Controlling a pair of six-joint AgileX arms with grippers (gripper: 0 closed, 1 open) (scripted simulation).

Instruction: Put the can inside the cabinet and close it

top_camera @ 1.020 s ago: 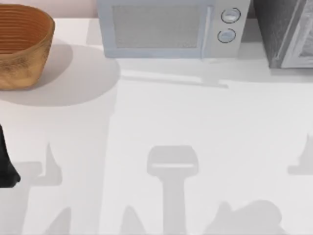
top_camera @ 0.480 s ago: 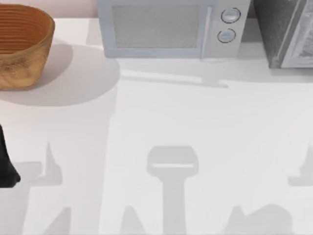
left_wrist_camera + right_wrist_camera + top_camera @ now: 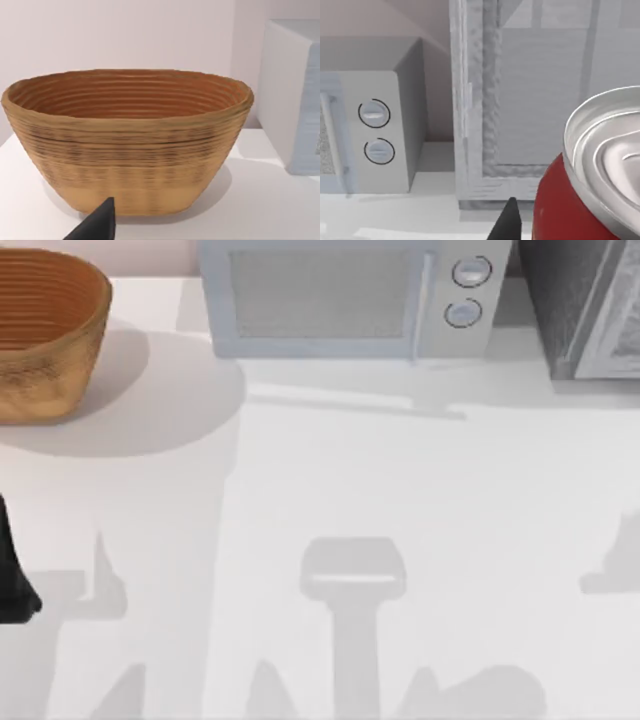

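Observation:
A red can (image 3: 570,210) with a silver lid fills the near corner of the right wrist view, close to the camera. My right gripper (image 3: 547,227) is shut on it, with one dark fingertip (image 3: 505,222) showing beside it. Ahead of the can stands the cabinet (image 3: 540,100), its pale grey framed door panel facing the gripper. From above, the cabinet (image 3: 560,300) sits at the table's back right with dark speckled sides. I cannot tell whether its door is ajar. My left arm (image 3: 12,575) rests at the table's left edge, and its gripper (image 3: 100,227) points at the basket.
A white microwave (image 3: 345,300) with two round dials stands at the back middle, just left of the cabinet. A woven brown basket (image 3: 45,335) sits at the back left. The white tabletop (image 3: 400,480) stretches wide in front of them.
The right arm's shadow along the table's front edge has slid leftward. The left arm, basket, microwave and cabinet have stayed put.

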